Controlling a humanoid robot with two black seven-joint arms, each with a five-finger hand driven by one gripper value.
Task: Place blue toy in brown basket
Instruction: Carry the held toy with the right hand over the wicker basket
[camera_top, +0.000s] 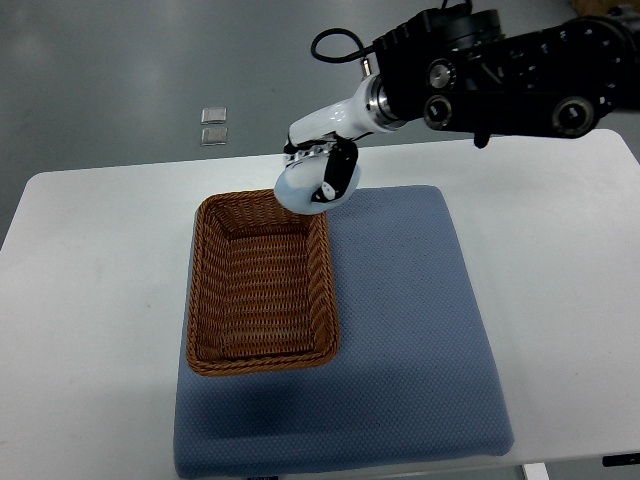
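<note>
A brown woven basket (262, 290) sits on the left part of a blue mat (410, 330) on the white table. My right arm comes in from the upper right. Its white hand (322, 170) hangs over the basket's far right corner, fingers curled around a pale blue rounded toy (303, 190). The toy is held above the basket rim. The basket's inside looks empty. The left arm does not show.
The white table (90, 300) reaches well beyond the mat on the left and right. Two small square plates (213, 125) lie on the grey floor beyond the table's far edge.
</note>
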